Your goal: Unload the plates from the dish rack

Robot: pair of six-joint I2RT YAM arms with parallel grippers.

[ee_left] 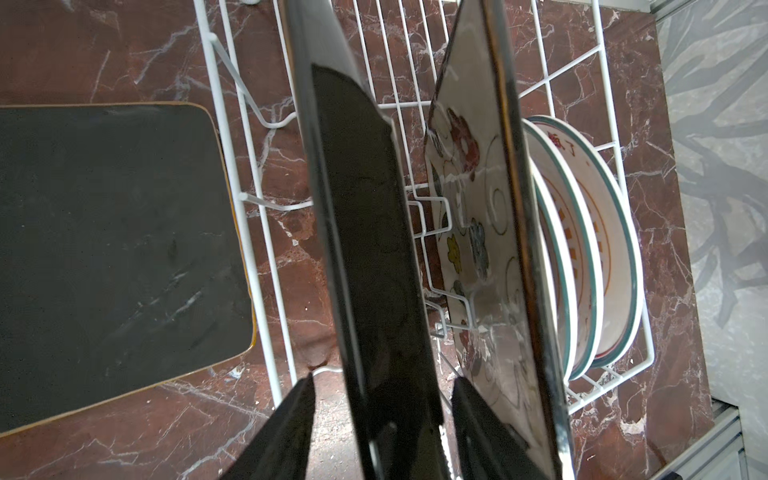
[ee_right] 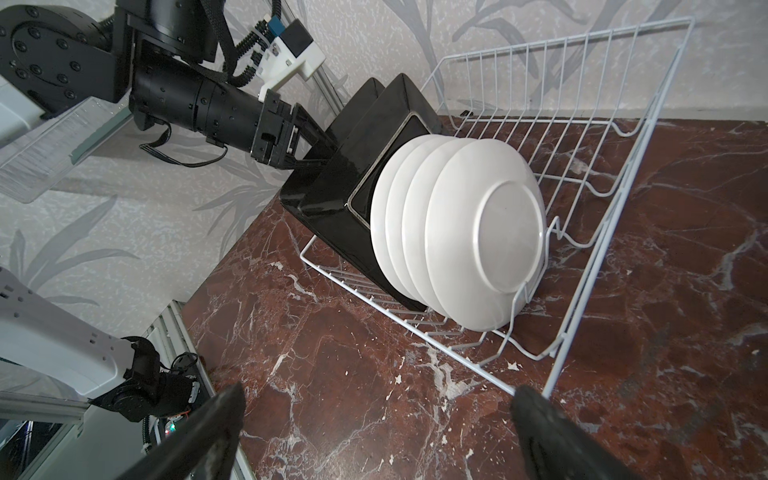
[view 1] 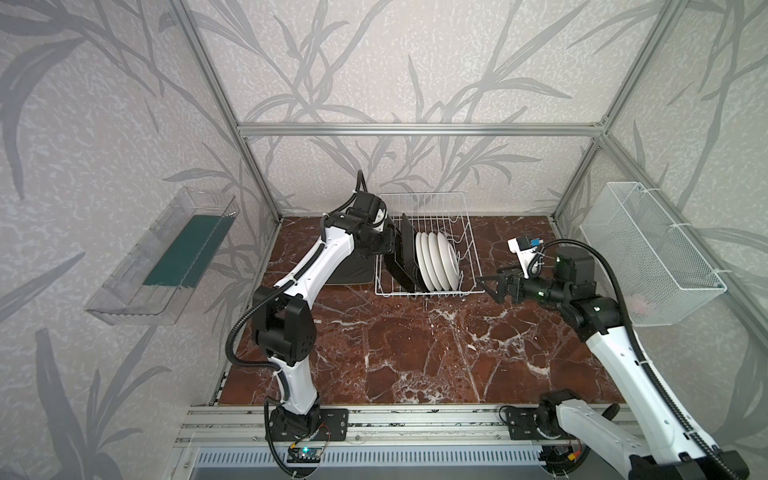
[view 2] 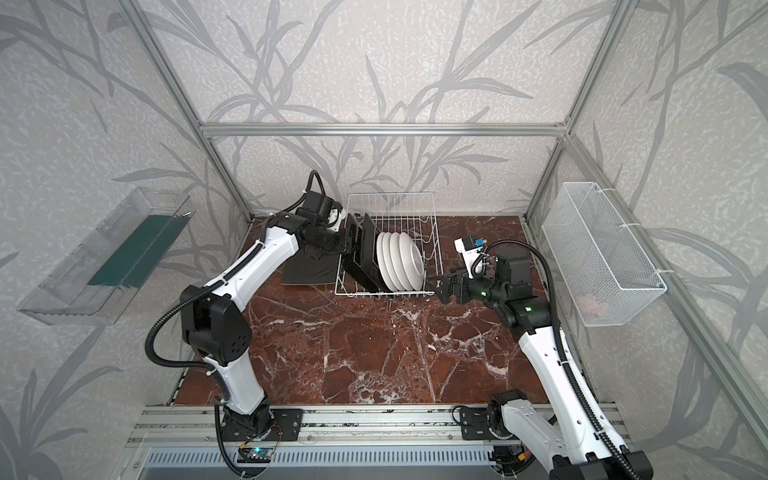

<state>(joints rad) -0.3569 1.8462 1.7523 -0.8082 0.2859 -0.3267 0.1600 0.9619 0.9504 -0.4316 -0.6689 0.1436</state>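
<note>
By the look of things, the unloading has barely started. One square plate (view 1: 353,272) lies flat, black back up, on the table (view 1: 415,353), just beside the left side of the dish rack (view 1: 419,194). The rack itself sits at the middle of the table's far edge. Six plates are still inside it: two square ones and four round plates (view 1: 436,262).

The step in hand seems to be the second square plate (ee_left: 365,249), the leftmost one in the rack. The left gripper (ee_left: 382,378) straddles its upper edge with one finger on each side. A sliver of gap still shows on both sides in the left wrist view, so the jaws are open around the plate and have not yet clamped it. The right gripper (ee_right: 378,388) is spread wide and empty. It hovers near the rack's near right corner, close to it but apart.

The remaining plates stand on edge in a row that runs left to right across the near part of the rack. Each plate's flat plane runs from the table's near edge towards its far edge. Their backs face the right edge and their decorated faces face the left. The other square plate (ee_left: 469,232) shows its flowers to the left wrist camera, and the round ones show plain white undersides to the right wrist camera. The two square plates lean a little, with their tops towards the left edge.
</note>
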